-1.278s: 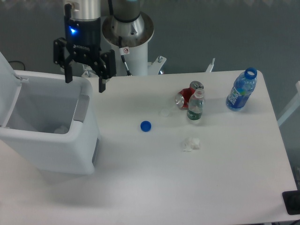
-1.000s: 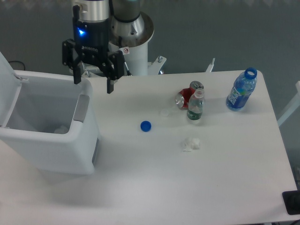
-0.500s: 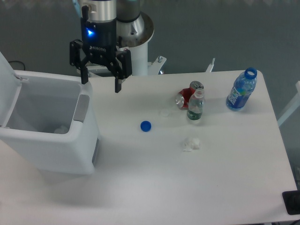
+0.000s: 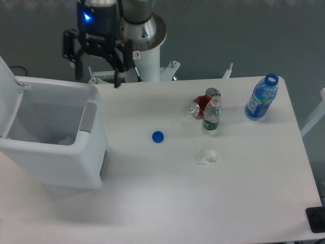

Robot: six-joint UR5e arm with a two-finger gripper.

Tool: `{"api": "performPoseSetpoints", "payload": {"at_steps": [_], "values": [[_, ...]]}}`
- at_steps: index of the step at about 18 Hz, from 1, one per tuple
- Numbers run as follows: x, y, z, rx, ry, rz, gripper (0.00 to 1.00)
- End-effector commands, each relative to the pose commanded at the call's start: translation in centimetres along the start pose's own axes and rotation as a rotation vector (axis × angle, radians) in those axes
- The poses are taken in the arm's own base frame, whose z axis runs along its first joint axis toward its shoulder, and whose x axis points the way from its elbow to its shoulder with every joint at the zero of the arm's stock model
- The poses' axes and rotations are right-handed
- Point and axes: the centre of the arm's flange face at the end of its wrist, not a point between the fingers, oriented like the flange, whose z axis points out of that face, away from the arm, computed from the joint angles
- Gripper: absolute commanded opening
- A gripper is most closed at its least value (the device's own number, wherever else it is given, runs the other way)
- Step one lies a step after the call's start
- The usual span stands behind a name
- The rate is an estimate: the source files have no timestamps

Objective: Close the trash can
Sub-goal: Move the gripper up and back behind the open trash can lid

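My fingers point down at a slant, spread wide and holding nothing, hovering above the far rim of the trash can, which sits at the left of the tabletop with its lid up.

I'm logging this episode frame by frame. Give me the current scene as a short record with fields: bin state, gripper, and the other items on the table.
trash can: at the table's left end, lid standing open at its left side, something white inside
gripper: open, empty, above the table's rear edge behind the trash can
blue cap: loose, mid-table
red can: lying on its side
small bottle: upright, in front of the red can
blue bottle: upright, capped, right rear
crumpled tissue: near the centre
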Motion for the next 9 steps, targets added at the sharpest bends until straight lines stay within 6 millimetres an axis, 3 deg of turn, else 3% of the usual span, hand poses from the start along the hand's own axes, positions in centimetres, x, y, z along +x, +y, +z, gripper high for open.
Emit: {"api": "performPoseSetpoints", "payload": {"at_steps": [6, 9], "values": [[2.5, -0.4, -3.5, 0.092, 0.091, -0.115, 1.00], [4.1, -0.7, -4.2, 0.116, 0.152, -0.108, 1.00]]}}
